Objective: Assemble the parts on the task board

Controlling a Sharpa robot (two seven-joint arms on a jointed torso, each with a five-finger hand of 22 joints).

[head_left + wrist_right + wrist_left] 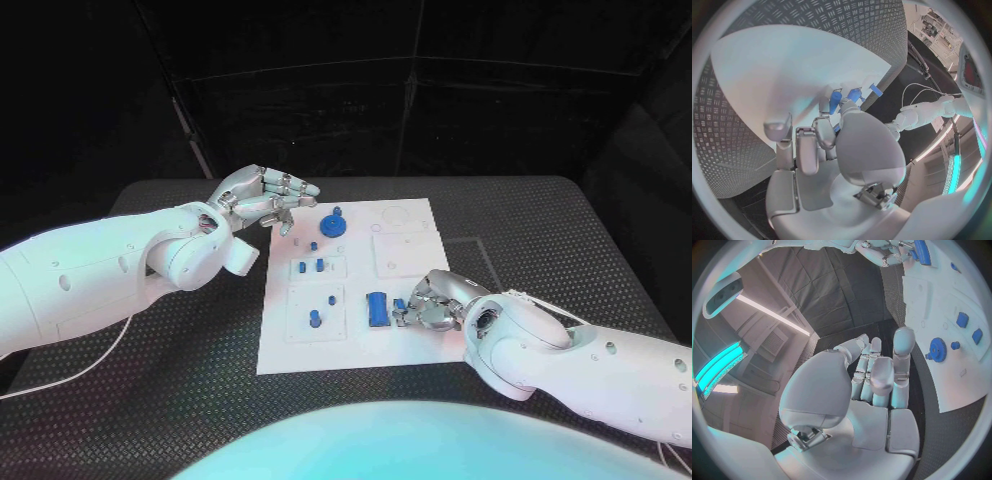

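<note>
Table (pixel 173 400): black, raised tread pattern
Task board (pixel 404 222): plain white
Parts: blue, among them a gear (pixel 335 226) and a block (pixel 376 308)
Left hand (pixel 264 197): silver
Right hand (pixel 437 300): silver
Arms: white

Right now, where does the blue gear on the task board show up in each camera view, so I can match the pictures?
Head view: the blue gear stands at the task board's far left corner, beside the left hand.
Left wrist view: the gear lies on the board just past the left hand's fingertips.
Right wrist view: I cannot make out the gear.
Shared landmark: the white task board.
</note>
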